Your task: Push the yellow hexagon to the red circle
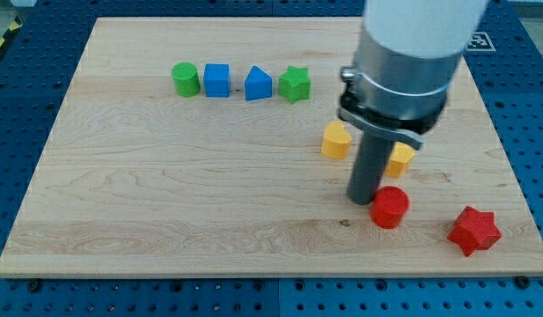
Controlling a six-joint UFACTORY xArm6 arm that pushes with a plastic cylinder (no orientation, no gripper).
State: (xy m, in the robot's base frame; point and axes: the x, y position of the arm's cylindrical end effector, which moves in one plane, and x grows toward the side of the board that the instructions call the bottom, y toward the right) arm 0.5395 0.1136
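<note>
landmark: red circle block [389, 207] on light wooden board [165, 194]
my tip [363, 201]: plain dark rod, no jaws — just left of the circle
yellow hexagon block [400, 159]: just above the circle, partly hidden behind rod
yellow heart-like block [335, 140]: upper-left of the circle

Pale wooden counter [165, 176]: visible grain, smooth matt finish, we see no gloss. Blue perforated surface [535, 132] around it looks like painted metal, matt. Red circle block [390, 207], red star block [473, 231], yellow hexagon block [399, 159]: matt, smooth faces, material we cannot tell. Dark rod [370, 172] smooth, dull sheen; grey collar [401, 75] above looks like brushed metal.
</note>
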